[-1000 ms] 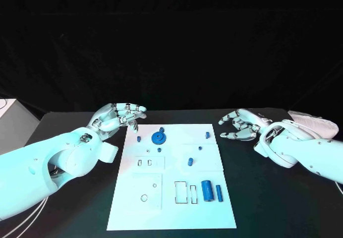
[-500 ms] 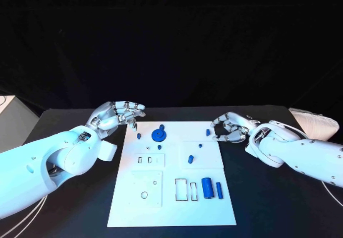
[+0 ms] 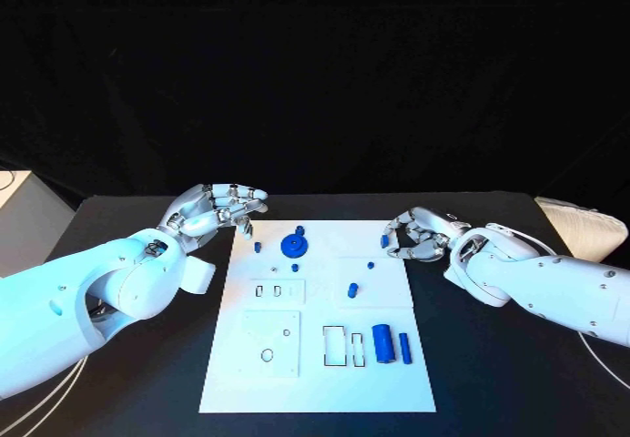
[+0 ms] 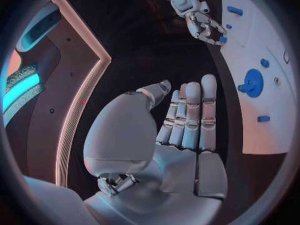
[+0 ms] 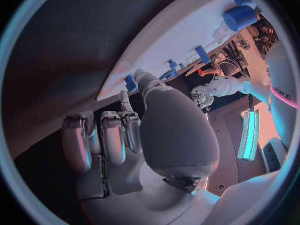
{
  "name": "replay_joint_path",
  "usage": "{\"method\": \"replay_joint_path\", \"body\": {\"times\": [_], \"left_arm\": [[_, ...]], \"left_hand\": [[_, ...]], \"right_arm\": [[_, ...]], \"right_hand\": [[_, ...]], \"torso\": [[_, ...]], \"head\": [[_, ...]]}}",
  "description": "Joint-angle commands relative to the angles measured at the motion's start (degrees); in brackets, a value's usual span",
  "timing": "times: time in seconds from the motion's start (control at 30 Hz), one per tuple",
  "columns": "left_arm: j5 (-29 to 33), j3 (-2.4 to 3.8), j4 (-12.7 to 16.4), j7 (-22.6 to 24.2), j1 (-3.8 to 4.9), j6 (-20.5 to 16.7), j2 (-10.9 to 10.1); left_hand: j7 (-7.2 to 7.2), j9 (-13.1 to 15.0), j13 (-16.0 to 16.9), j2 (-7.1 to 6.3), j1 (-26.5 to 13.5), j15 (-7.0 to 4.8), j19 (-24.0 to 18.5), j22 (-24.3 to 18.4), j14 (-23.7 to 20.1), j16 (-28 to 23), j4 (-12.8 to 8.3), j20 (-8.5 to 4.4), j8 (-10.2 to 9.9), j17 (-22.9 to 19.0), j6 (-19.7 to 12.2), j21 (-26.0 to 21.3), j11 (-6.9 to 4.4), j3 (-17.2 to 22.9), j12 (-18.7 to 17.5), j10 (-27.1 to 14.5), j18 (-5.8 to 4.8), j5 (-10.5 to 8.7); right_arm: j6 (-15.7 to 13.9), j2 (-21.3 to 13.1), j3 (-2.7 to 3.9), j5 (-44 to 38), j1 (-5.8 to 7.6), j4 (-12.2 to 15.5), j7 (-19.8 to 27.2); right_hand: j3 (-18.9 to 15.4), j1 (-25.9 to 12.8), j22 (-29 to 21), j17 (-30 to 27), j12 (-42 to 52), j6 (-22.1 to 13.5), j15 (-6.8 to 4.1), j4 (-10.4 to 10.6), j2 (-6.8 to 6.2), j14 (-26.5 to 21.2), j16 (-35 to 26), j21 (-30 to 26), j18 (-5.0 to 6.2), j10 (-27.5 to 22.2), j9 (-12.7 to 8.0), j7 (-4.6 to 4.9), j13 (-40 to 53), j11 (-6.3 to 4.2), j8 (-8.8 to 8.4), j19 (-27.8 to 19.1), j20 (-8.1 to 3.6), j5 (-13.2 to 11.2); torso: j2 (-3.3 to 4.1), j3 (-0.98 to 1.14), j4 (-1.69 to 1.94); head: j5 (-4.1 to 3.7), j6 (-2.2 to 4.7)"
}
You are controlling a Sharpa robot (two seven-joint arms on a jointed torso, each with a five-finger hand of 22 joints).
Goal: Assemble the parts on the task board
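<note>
The black table (image 3: 499, 364) is spanned in the middle by the white task board (image 3: 315, 382), on which the blue parts are scattered. The left hand (image 3: 217, 209) is held above the table just off the board's far left corner; its fingers are curled loosely inward and nothing is seen between them. The right hand (image 3: 418, 235) is set at the board's far right edge, its fingertips bent down around a small blue peg (image 3: 385, 240) that lies there; whether the peg is already pinched or only touched cannot be told. A blue gear (image 3: 293, 246) stands near the far middle of the board, a blue cylinder (image 3: 381, 344) and a slimmer blue bar (image 3: 404, 348) lie near the right edge beside two empty rectangular slots (image 3: 344, 347), and a small blue pin (image 3: 350, 290) rests in the middle. The step in hand is judged to be the picking up of the peg at the far right edge. A firm pinch is called for next, followed by a clean lift and a carry to the matching hole.
</note>
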Motion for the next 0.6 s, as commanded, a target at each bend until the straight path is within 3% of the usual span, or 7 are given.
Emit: {"method": "replay_joint_path", "body": {"times": [0.03,0.3,0.6], "left_arm": [[-0.19,0.05,0.25,0.47,0.01,1.16,0.03],[-0.24,0.05,0.33,0.32,0.01,1.26,-0.05],[-0.47,0.05,0.5,0.1,0.01,1.36,-0.08]], "left_hand": [[-0.03,0.08,0.05,-0.17,0.55,0.17,-0.45,-0.09,-0.38,-0.24,0.06,-0.09,0.32,-0.05,-0.49,-0.35,0.11,0.42,0.26,-0.35,0.45,-0.03],[-0.06,0.11,0.07,-0.15,0.62,0.15,-0.48,-0.11,-0.37,-0.26,-0.02,-0.1,0.41,-0.09,-0.44,-0.35,0.08,0.47,0.35,-0.32,0.46,-0.03],[-0.06,0.11,0.07,-0.15,0.62,0.15,-0.48,-0.11,-0.37,-0.26,-0.02,-0.1,0.41,-0.09,-0.44,-0.35,0.08,0.47,0.35,-0.32,0.46,-0.03]], "right_arm": [[-1.4,0.45,-0.02,-0.21,-0.21,-0.5,-0.33],[-1.78,1.17,-0.03,0.69,-0.49,-1.02,-0.11],[-1.32,1.74,-0.03,1.27,-0.64,-1.07,0.17]], "right_hand": [[0.5,-0.02,14.68,15.1,0.23,0.31,0.19,0.39,0.76,6.08,0.23,0.09,-1.15,4.2,0.04,0.03,13.45,0.17,0.32,5.89,0.24,1.13],[0.86,0.08,14.77,15.1,0.43,0.58,0.18,0.52,1.01,6.08,0.23,0.19,-1.18,4.38,0.07,0.0,13.61,0.15,0.47,5.94,0.23,1.45],[2.39,0.24,15.05,15.1,0.98,2.19,-0.05,0.89,1.67,6.08,0.23,0.5,-1.27,4.89,0.26,-0.38,14.04,-0.16,1.34,6.1,0.08,1.17]], "torso": [[0.08,-0.07,0.04],[0.07,0.01,0.05],[0.06,-0.05,0.06]], "head": [[-0.02,0.12],[0.2,0.0],[0.4,-0.22]]}}
